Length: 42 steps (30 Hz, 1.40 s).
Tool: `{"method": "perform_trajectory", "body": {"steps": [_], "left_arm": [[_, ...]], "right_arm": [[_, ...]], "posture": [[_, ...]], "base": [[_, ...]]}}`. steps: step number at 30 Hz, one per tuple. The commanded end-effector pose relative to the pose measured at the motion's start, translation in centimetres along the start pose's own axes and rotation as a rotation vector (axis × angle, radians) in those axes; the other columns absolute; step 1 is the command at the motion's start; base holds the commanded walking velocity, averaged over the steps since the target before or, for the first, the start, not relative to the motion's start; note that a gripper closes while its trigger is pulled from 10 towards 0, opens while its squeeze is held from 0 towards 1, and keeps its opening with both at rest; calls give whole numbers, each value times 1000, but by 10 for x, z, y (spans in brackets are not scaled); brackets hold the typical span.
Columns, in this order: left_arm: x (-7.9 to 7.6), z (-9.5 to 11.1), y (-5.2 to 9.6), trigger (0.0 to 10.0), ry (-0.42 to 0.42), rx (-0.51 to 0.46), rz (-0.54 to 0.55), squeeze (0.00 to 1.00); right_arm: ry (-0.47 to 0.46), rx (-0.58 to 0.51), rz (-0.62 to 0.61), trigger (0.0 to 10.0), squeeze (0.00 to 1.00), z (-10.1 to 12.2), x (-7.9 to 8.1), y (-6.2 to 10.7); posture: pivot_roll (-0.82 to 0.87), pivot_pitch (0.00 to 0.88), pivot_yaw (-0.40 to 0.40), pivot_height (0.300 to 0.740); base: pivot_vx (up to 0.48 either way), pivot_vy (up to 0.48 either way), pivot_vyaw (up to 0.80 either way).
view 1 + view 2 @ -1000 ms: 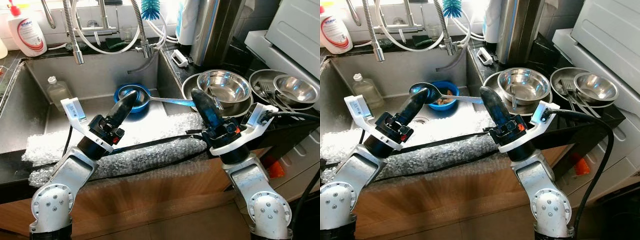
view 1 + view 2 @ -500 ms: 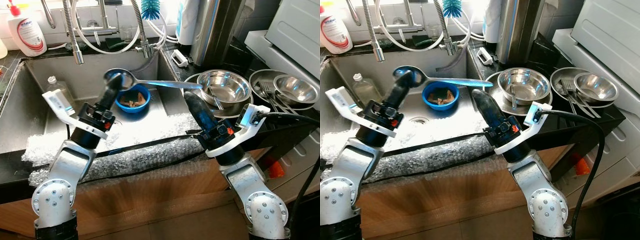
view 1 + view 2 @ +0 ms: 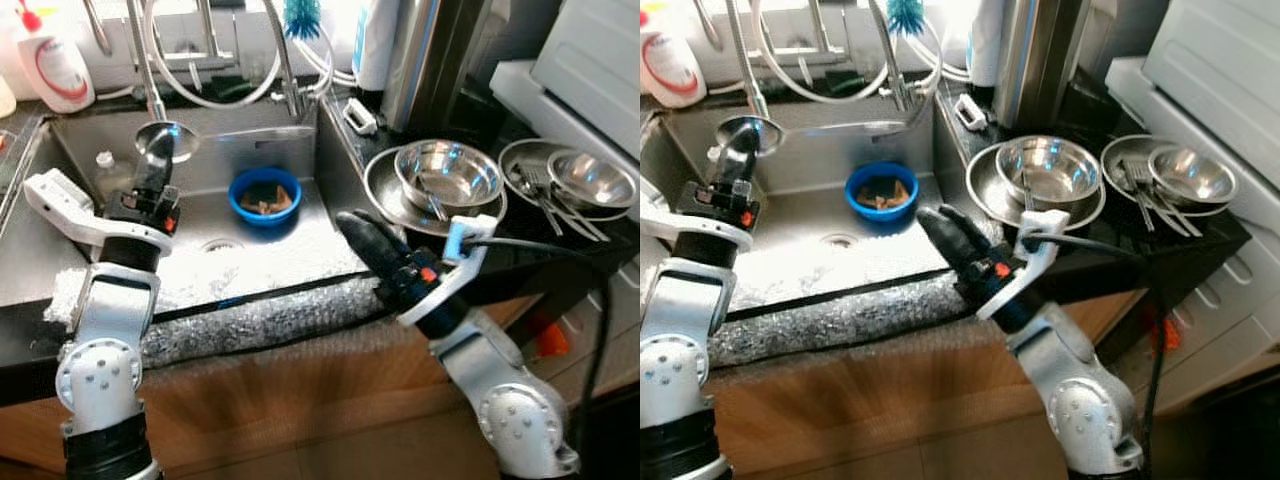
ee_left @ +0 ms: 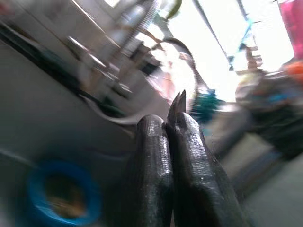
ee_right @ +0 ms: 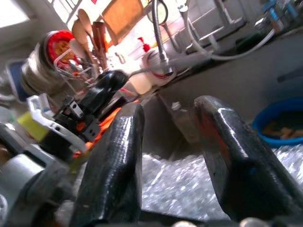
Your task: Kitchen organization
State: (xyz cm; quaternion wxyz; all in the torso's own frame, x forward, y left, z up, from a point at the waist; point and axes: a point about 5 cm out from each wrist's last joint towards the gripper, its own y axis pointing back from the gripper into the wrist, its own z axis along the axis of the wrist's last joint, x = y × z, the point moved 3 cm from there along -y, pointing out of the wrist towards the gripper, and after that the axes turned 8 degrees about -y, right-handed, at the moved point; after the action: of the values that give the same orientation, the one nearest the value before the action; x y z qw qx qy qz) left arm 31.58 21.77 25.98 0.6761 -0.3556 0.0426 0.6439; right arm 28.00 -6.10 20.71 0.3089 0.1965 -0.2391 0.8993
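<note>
One ladle (image 3: 166, 139), left tool (image 3: 152, 170) higher.

Your G1's two silver arms, each tipped with black fingers, as the head camera sees them.

At about eight o'clock you have the left arm (image 3: 105, 330): brushed silver shells, a round joint cap ringed with small dark screws, a ribbed black cuff beneath it and a black wrist block with a red-orange marking. A white bracket (image 3: 62, 205) juts from that wrist. Its left gripper (image 4: 171, 161) ends in two long, glossy black, tapered fingers. At about five o'clock the right arm (image 3: 495, 385) repeats the build, screw-ringed cap included; its white bracket (image 3: 455, 262) carries a blue patch and a black cable (image 3: 560, 255). The right gripper (image 5: 182, 161) has thick, shiny black fingers (image 5: 116, 170).
</note>
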Motion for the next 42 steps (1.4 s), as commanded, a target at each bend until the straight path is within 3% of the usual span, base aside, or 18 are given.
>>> {"method": "perform_trajectory", "body": {"steps": [1,5,10,11,13,16,19,26,29,30,34,41,42], "left_arm": [[5,9,-4,10000,-76,-44,40,0],[11,13,-4,10000,-138,-59,73,0],[24,11,-3,10000,-314,-58,123,0],[25,6,-2,10000,-398,-40,117,0],[23,1,-2,10000,-475,-27,102,0],[22,-2,-2,10000,-513,-23,95,0],[20,-12,-1,10000,-632,-4,71,0],[22,-35,2,10000,-808,90,21,0],[24,-39,2,10000,-847,110,6,0],[26,-42,3,10000,-882,131,-8,0],[28,-49,5,10000,-941,166,-48,0],[33,-58,7,10000,-912,219,-24,0],[33,-59,7,10000,-911,223,-27,992]], "right_arm": [[90,-9,9,10000,0,6,6,-3],[178,18,13,10000,0,4,9,-5],[341,20,-18,10000,0,3,10,-9],[379,3,-49,10000,0,4,8,-10],[408,-11,-75,10000,0,4,5,-11],[420,-19,-88,10000,0,5,3,-11],[468,-27,-108,10000,0,7,1,-12],[560,-59,-175,10000,0,12,-6,-8],[592,-69,-207,10000,0,15,-10,-6],[647,-63,-220,10000,0,15,-13,-5],[722,-69,-265,10000,0,18,-20,-1],[753,-101,-332,10000,0,27,-30,3],[755,-97,-328,10000,0,26,-30,3]], "posture": [[77,111,-30,740],[72,112,-30,740],[72,111,-31,740],[72,111,-31,740],[71,110,-31,740],[72,110,-31,740],[70,109,-31,740],[65,110,-27,740],[64,111,-26,740],[66,110,-25,740],[70,110,-25,740],[66,102,-24,740],[66,98,-22,740]], "base": [[0,0,0],[0,0,0],[0,0,0],[0,0,0],[0,0,0],[0,0,0],[0,0,0],[0,0,0],[0,0,0],[0,0,0],[0,0,0],[0,0,0],[0,0,0]]}}
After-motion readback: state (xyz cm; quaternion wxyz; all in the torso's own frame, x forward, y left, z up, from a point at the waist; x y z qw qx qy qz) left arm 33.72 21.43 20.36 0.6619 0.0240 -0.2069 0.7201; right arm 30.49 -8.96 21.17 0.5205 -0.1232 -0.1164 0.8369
